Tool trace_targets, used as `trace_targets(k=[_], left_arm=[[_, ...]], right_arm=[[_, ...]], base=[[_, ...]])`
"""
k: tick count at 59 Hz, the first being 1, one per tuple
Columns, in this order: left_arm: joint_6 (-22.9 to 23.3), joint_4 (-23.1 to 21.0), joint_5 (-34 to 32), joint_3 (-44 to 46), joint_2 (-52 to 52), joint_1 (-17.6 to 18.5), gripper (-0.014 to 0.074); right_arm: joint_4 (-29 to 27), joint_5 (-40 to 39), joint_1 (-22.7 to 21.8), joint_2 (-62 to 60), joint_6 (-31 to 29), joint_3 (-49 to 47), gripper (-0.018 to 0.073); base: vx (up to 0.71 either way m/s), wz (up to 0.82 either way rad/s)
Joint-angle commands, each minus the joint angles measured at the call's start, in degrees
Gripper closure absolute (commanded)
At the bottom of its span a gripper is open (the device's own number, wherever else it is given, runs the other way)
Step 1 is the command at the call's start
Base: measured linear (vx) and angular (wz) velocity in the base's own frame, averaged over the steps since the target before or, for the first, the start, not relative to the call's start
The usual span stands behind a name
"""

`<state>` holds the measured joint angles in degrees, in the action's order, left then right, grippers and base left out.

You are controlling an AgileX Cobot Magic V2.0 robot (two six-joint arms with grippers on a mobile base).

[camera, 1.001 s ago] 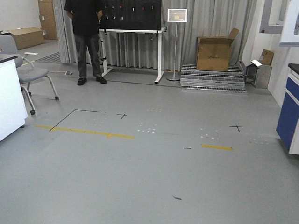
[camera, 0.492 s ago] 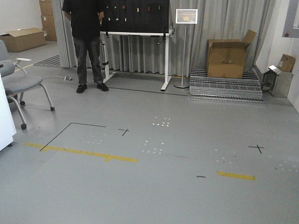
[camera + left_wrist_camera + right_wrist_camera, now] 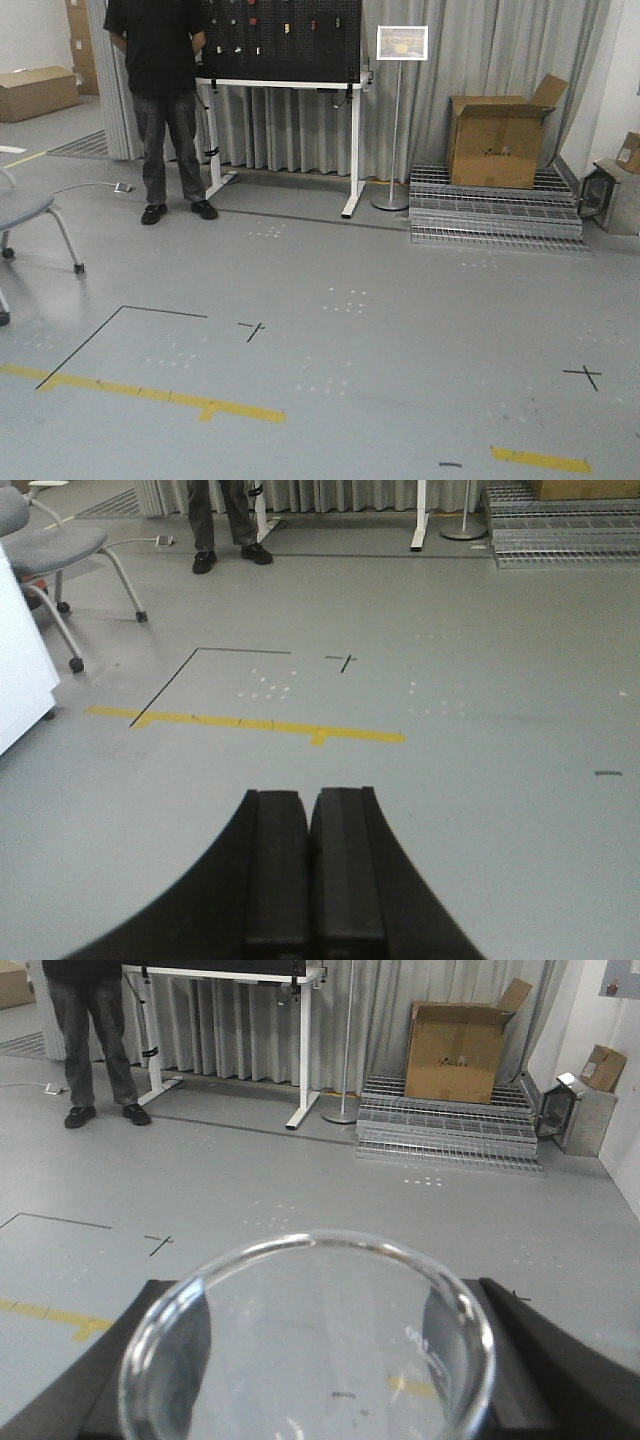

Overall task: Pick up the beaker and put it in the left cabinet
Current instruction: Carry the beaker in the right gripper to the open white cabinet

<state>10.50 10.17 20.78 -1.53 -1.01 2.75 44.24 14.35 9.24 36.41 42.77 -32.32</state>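
Small clear glass beaker (image 3: 306,1340), mouth and long axis toward the wrist camera, clamped in black right gripper (image 3: 318,1365), left gripper (image 3: 308,865) closed, empty.

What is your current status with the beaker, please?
Left gripper shut, empty. Right gripper shut on beaker. Left cabinet in left wrist view. Person standing ahead by the pegboard.
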Motion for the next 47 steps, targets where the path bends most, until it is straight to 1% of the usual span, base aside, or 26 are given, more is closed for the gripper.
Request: trace_targets(k=[1,19,47], left_arm=[[0.2,0.2,-4.3,0.9,-0.6,0.3,0.0593],[0.2,0.2,-4.3,0.9,-0.6,0.3,0.0593],[0.2,0.2,-4.3,0.9,-0.6,0.3,0.0593]], right_arm=[[1.3,-3.4,-0.1,0.0,-0.3,-1.7,0.056],[1.3,-3.5,-0.1,0.0,-0.3,-1.7,0.056],[1.3,-3.2,-0.1,0.0,-0.3,-1.7,0.056]], base=[[0.72,-0.08],[0.7,-0.06],[0.71,0.05]])
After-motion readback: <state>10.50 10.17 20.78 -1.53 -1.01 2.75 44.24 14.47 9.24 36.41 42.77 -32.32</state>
